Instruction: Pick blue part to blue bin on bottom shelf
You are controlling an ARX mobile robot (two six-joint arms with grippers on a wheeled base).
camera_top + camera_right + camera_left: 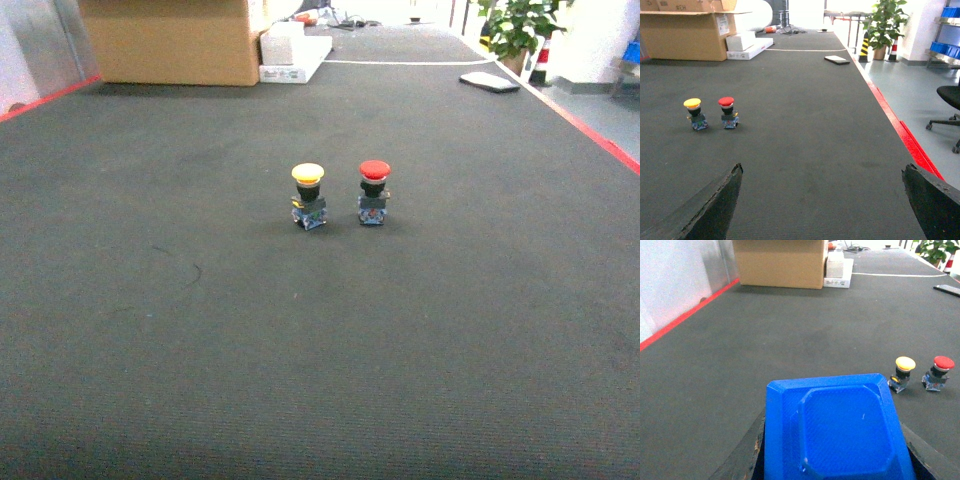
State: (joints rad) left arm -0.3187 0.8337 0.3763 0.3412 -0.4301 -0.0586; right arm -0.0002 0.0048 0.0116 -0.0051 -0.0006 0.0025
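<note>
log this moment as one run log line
left claw: shut on blue part | right claw: open, empty | yellow button, red button: upright on carpet | shelf: partly seen

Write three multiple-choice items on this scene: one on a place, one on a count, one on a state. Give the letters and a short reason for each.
1. In the head view, where does the red-capped button stand relative to the yellow-capped button?
A. to its right
B. to its left
C. on top of it

2. How many push buttons stand on the dark mat?
A. one
B. two
C. four

3. How is the right claw?
A. shut on a button
B. open, holding nothing
C. shut on a box

Answers:
1 A: the red cap is on the right, apart from the yellow one.
2 B: only the yellow and red ones show.
3 B: in the right wrist view, its fingers stand wide apart over bare mat.
</note>
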